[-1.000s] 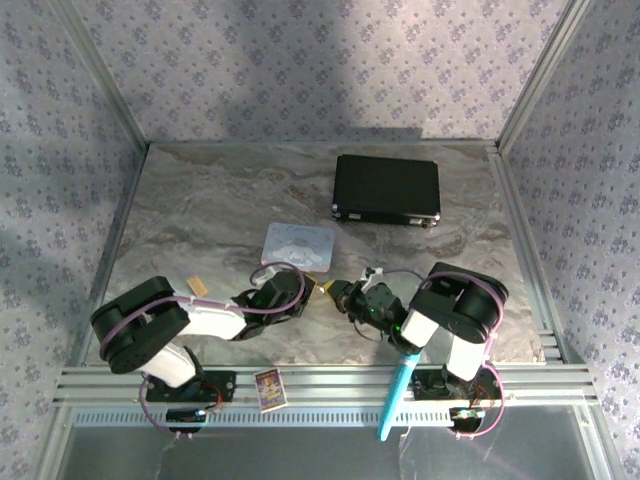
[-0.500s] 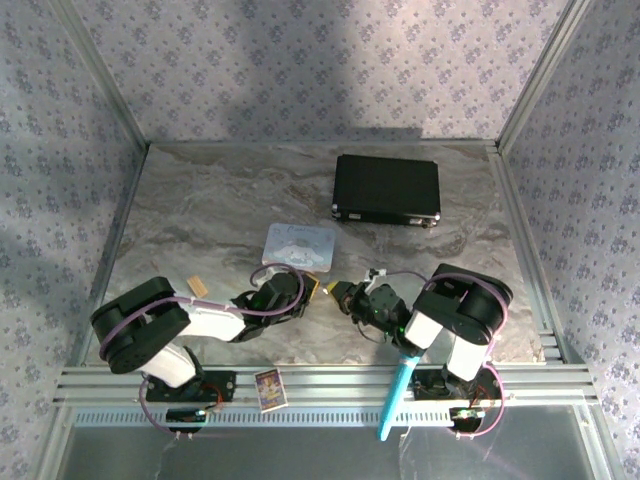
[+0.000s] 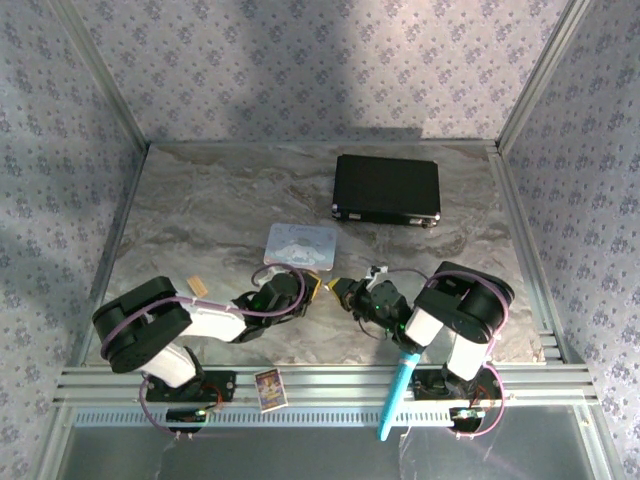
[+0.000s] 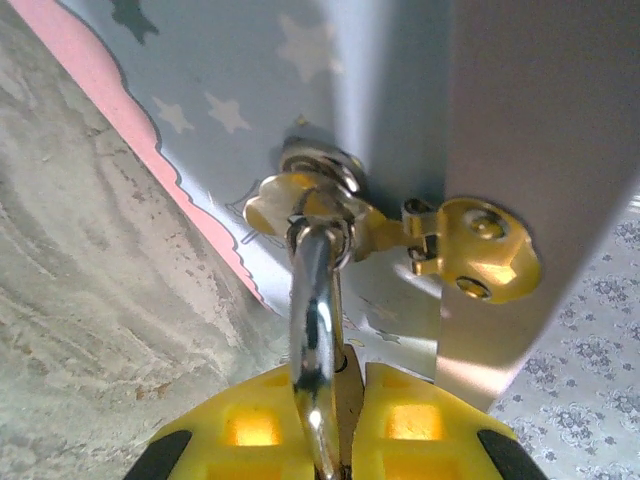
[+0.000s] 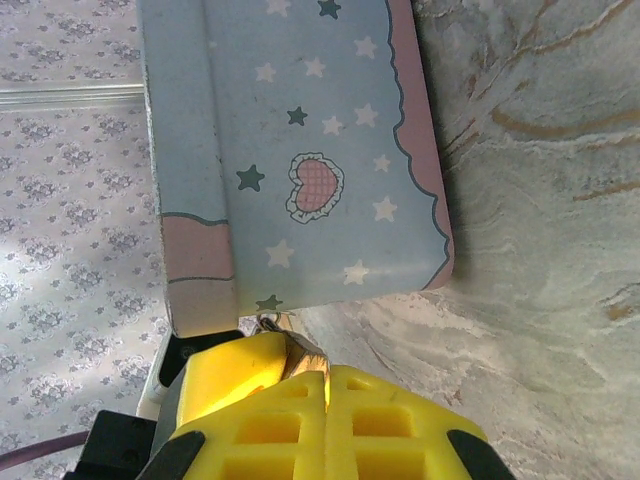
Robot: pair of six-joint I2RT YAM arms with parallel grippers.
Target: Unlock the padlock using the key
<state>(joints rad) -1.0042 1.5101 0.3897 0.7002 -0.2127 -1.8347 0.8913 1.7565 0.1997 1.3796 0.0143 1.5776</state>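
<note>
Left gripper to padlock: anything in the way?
Nothing visible. The left gripper is clamped on the padlock's body, whose silver shackle passes through the gold hasp of the pastel tin. The padlock body is hidden in the grip.

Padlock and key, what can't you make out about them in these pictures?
- Body of the padlock: in the left wrist view, the left gripper and the bottom edge hide it.
- Most of the key: in the right wrist view, the right gripper covers all but a metal sliver.
- Whether the key is in the keyhole: in the top external view, too small beside the tin.
</note>
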